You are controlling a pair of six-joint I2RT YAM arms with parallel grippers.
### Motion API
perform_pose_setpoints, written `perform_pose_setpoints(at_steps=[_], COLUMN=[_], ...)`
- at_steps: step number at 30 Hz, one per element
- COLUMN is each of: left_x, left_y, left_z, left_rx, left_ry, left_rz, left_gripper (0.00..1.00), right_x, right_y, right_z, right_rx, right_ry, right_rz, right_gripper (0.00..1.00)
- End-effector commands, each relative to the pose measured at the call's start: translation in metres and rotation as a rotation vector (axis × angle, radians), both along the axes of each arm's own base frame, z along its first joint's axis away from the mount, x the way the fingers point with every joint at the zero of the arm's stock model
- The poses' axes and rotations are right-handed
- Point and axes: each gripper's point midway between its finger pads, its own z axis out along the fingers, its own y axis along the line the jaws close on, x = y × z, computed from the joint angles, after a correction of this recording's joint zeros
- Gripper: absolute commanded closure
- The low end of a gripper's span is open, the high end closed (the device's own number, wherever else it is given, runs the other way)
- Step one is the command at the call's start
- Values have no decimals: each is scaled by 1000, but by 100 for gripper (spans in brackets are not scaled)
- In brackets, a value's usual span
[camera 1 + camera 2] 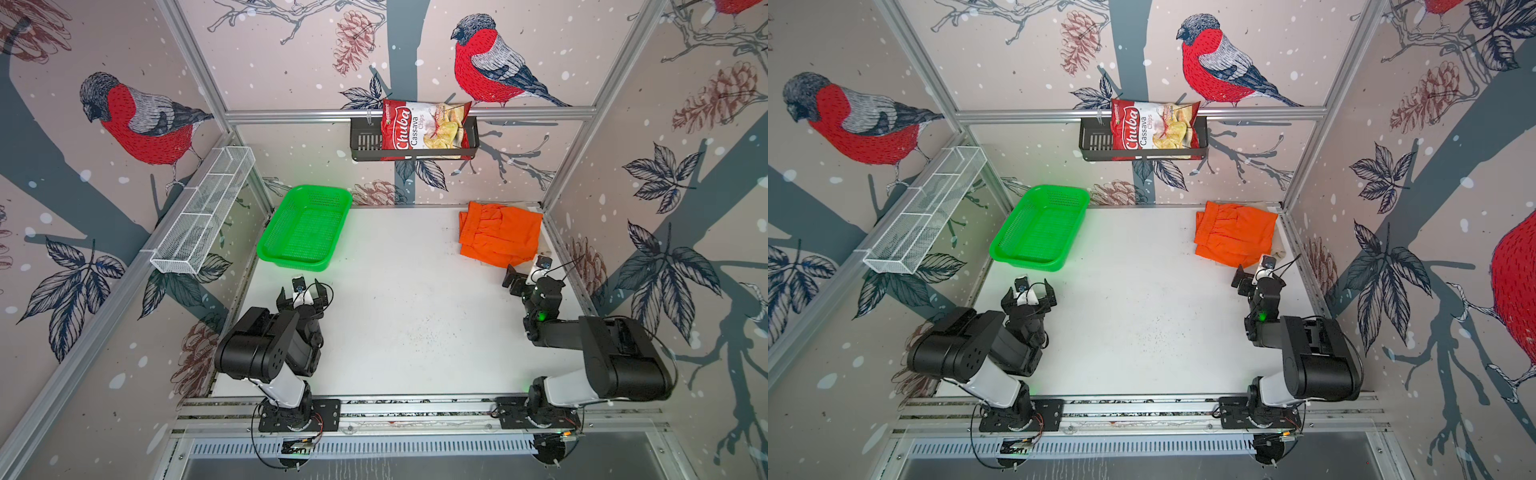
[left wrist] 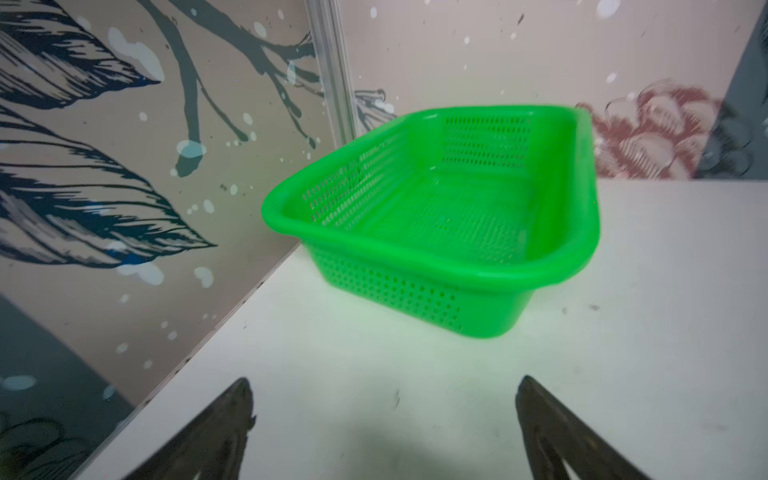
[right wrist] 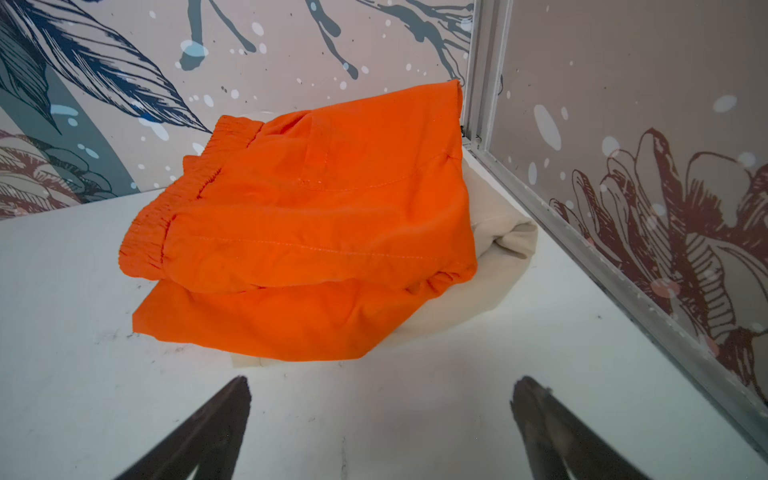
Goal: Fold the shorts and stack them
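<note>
Wrist views: left gripper, right gripper wide open, empty.

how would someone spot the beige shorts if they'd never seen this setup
Look at the white table, in its far right corner. Folded orange shorts lie there; the beige shorts are the pale cloth underneath, only their edge peeking out beside the wall.

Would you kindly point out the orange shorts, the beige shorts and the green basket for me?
orange shorts (image 3: pixel 316 216): right wrist view, folded top layer.
beige shorts (image 3: pixel 509 239): right wrist view, fold showing beside the orange pair.
green basket (image 2: pixel 415 257): left wrist view, near rim.
</note>
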Motion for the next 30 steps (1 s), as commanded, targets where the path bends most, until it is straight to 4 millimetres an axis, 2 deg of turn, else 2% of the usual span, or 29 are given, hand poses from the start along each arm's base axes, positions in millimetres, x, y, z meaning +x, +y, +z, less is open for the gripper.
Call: perform_pose_setpoints(at_steps=[1,3,4,7,30], left_x=[25,35,34,31,33], left_y=[3,2,1,1,-2], left_z=[14,6,4,11,9], left_rx=[-95,-105,-110,-88,-78], left_ry=[-46,27,33,-21,-2], left_rz=[-33,-38,-44,-49,-53], left_gripper=[3,3,3,2,2], right_x=[1,3,3,2,2], right_y=[7,6,4,-1,-1], right_z=[22,23,22,22,23], right_rx=[-19,-16,-14,-21,-19], right_ry=[-118,-114,-111,-108,-110], right_rz=[39,37,21,-23,-21], right_gripper=[1,1,1,1,1])
